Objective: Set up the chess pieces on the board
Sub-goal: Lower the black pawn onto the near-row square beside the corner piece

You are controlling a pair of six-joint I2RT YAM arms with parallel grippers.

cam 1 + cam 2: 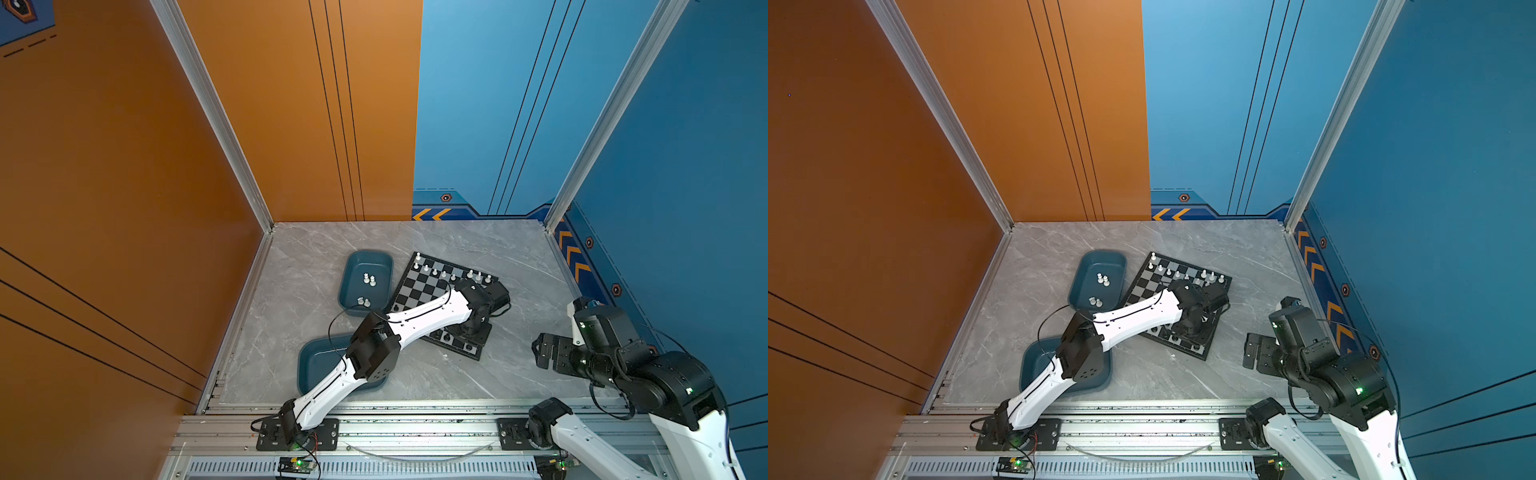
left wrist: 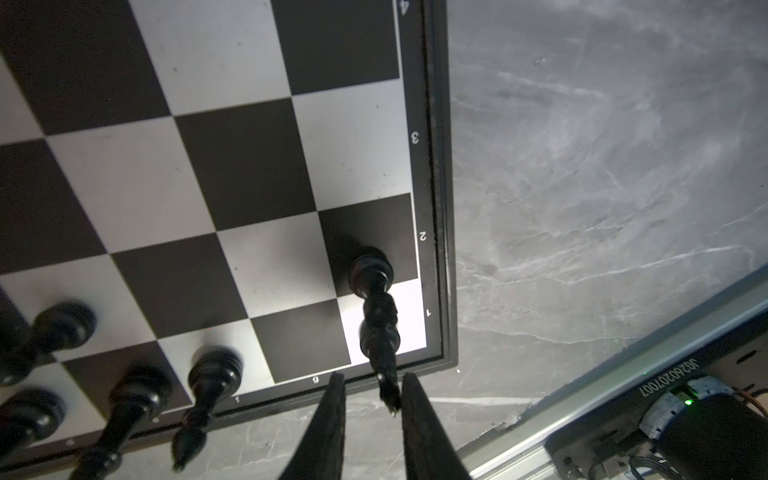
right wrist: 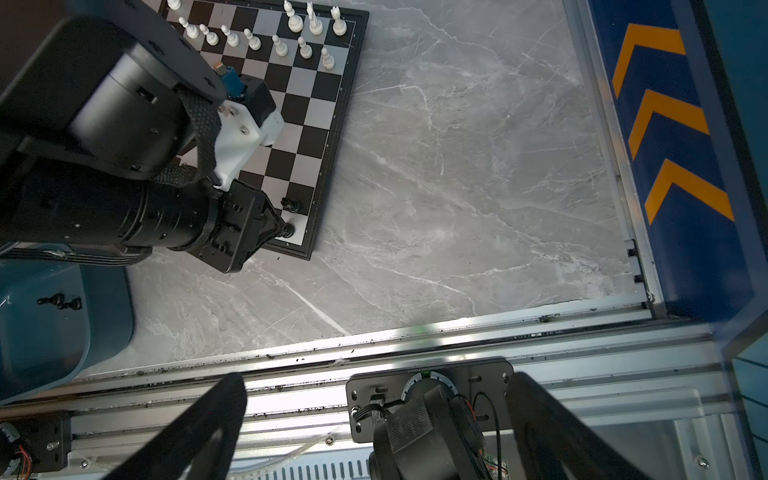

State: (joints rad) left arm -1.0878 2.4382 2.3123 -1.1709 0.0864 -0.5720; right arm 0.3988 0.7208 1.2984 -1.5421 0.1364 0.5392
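In both top views the board [image 1: 419, 286] lies askew on the marble table [image 1: 519, 266]. White chess pieces [image 1: 444, 274] line its far edge, and spare white pieces [image 1: 369, 279] sit in the far tray [image 1: 384, 266]. My left arm [image 1: 419, 311] reaches across the board. Its wrist covers the board just behind the near corner, so my left pincer is hidden here. My right pincer [image 1: 542, 351] hangs well apart from the board, spread wide and empty.

The left wrist view supplies what those miss. My left pincer [image 2: 372, 378] is at the board's corner, its fingers [image 2: 332, 415] narrowly apart on either side of the tip of a tall black piece [image 2: 379, 336]. That piece stands on the pale corner square, with a shorter black piece [image 2: 370, 268] on the dark square just beside it. A gap shows on one side of the tip, so I cannot tell whether I am pinching it or only flanking it. Other black chess pieces [image 2: 212, 378] stand along the same edge row.

The right wrist view adds the side look: loose black pieces [image 3: 62, 301] lie in the near tray [image 3: 104, 332], which my arm masks from above.

I judge that I am seating a black back-row piece in its corner. The next move calls for a clean release and a straight lift, so neither neighbour topples, then a return to the near tray.
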